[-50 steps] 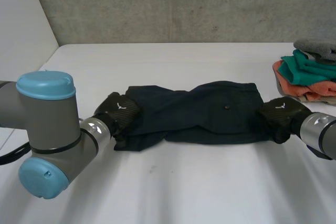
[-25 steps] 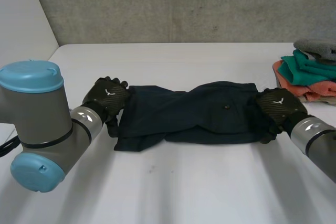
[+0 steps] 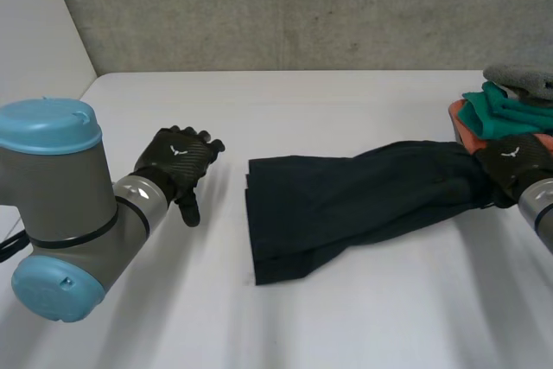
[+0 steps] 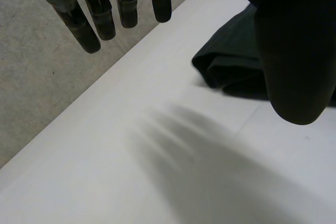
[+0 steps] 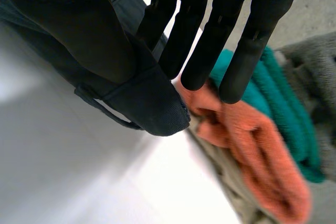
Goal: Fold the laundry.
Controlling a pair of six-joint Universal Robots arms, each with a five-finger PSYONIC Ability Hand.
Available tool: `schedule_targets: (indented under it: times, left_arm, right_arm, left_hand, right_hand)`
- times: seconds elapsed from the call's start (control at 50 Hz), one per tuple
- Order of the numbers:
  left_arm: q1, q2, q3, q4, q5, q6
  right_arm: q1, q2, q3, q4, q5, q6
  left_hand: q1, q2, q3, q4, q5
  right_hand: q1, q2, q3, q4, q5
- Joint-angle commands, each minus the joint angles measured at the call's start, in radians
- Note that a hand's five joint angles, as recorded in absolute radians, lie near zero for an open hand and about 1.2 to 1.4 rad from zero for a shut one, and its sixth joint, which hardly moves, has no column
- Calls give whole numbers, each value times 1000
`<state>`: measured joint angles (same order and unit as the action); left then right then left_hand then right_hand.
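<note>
Grey concrete wall point(image 3: 302, 6) backs a white bench point(image 3: 346, 317) in the head view. A dark garment point(image 3: 346, 200) lies stretched across the bench, right of the middle. The left hand point(image 3: 177, 162) hovers well apart from the garment's left end, its fingers relaxed and holding nothing. The right hand point(image 3: 511, 160) grips the garment's right end, just beside a pile of folded cloths point(image 3: 501, 123) in teal, orange and grey at the bench's right edge.

From the left wrist view, the left hand's fingers point(image 4: 102, 17) hang straight and spread over bare bench point(image 4: 105, 182). The garment's bunched end point(image 4: 231, 66) lies beyond the thumb, clear of the hand.

From the right wrist view, the right hand point(image 5: 210, 24) has straight fingers behind the garment's hemmed corner point(image 5: 152, 103) and its thumb point(image 5: 79, 30) pressed on the front, pinching the cloth between them. The folded pile point(image 5: 262, 145) sits close beyond the fingertips.
</note>
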<state>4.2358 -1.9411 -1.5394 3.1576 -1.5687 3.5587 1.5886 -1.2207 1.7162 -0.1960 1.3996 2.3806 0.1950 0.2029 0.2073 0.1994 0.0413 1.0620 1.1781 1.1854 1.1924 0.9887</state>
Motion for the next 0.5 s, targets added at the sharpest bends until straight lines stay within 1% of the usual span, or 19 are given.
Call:
schedule_targets:
  times: [0.02, 0.08, 0.1, 0.16, 0.18, 0.2, 0.22, 0.26, 0.3, 0.34, 0.36, 0.38, 0.4, 0.42, 0.44, 0.48, 0.5]
  left_arm:
    - [3, 22, -21, -5, -1, -15]
    - [3, 27, -25, -7, -2, -15]
    - [6, 34, -30, -10, -5, -17]
    - [6, 53, -37, -16, -11, -21]
    - [9, 69, -44, -18, -16, -29]
    - [10, 79, -47, -19, -17, -32]
    - [12, 97, -51, -19, -21, -41]
    - [12, 111, -54, -19, -24, -50]
    - [12, 129, -53, -19, -27, -64]
    - [12, 140, -48, -19, -33, -75]
    - [10, 143, -47, -18, -34, -78]
    - [10, 145, -44, -15, -36, -80]
    - [7, 146, -36, -13, -37, -84]
    - [6, 146, -30, -11, -39, -86]
    - [3, 142, -12, -8, -40, -86]
    - [-4, 139, 11, -5, -44, -87]
    - [-8, 136, 24, -4, -45, -87]
  right_arm:
    - [98, 6, -30, -64, -94, -327]
    - [201, 6, -32, -135, -174, -409]
    - [262, 6, -27, -185, -238, -450]
    - [341, 6, -24, -238, -330, -486]
    - [391, 10, -21, -264, -399, -494]
    - [409, 23, -18, -270, -427, -494]
    - [442, 73, -21, -276, -495, -489]
    - [470, 125, -24, -272, -574, -492]
    - [482, 147, -26, -263, -634, -506]
    - [482, 142, -32, -252, -657, -521]
    - [481, 139, -33, -247, -653, -521]
    - [479, 135, -33, -240, -643, -518]
    - [482, 127, -33, -224, -616, -491]
    - [482, 122, -30, -217, -601, -468]
    - [476, 100, -21, -209, -567, -393]
    - [469, 49, -10, -210, -536, -281]
    - [462, 18, -6, -214, -522, -209]
  left_hand:
    - [-20, -28, -33, -25, -41]
    - [-20, -28, -33, -25, -41]
    - [-20, -28, -33, -25, -41]
    - [-20, -28, -33, -25, -41]
    - [-20, -28, -33, -25, -41]
    - [-20, -28, -33, -25, -41]
    - [-20, -28, -33, -25, -41]
    - [-20, -28, -33, -25, -41]
    - [-20, -28, -33, -25, -41]
    - [-20, -28, -33, -25, -41]
    - [-20, -28, -33, -25, -41]
    - [-20, -28, -33, -25, -41]
    - [-20, -28, -33, -25, -41]
    - [-20, -28, -33, -25, -41]
    - [-20, -28, -33, -25, -41]
    - [-20, -28, -33, -25, -41]
    - [-20, -28, -33, -25, -41]
  right_hand:
    - [334, 218, 211, 204, 233]
    - [334, 218, 211, 204, 233]
    - [334, 218, 211, 204, 233]
    - [334, 218, 211, 204, 233]
    - [334, 218, 211, 204, 233]
    - [334, 218, 211, 204, 233]
    - [334, 218, 211, 204, 233]
    - [334, 218, 211, 204, 233]
    - [334, 218, 211, 204, 233]
    - [334, 218, 211, 204, 233]
    - [334, 218, 211, 204, 233]
    - [221, 104, 97, 90, 119]
    - [-214, -330, -337, -344, -315]
    - [-331, -447, -455, -462, -433]
    - [-428, -545, -552, -559, -530]
    - [-561, -677, -684, -691, -662]
    - [-692, -808, -816, -823, -794]
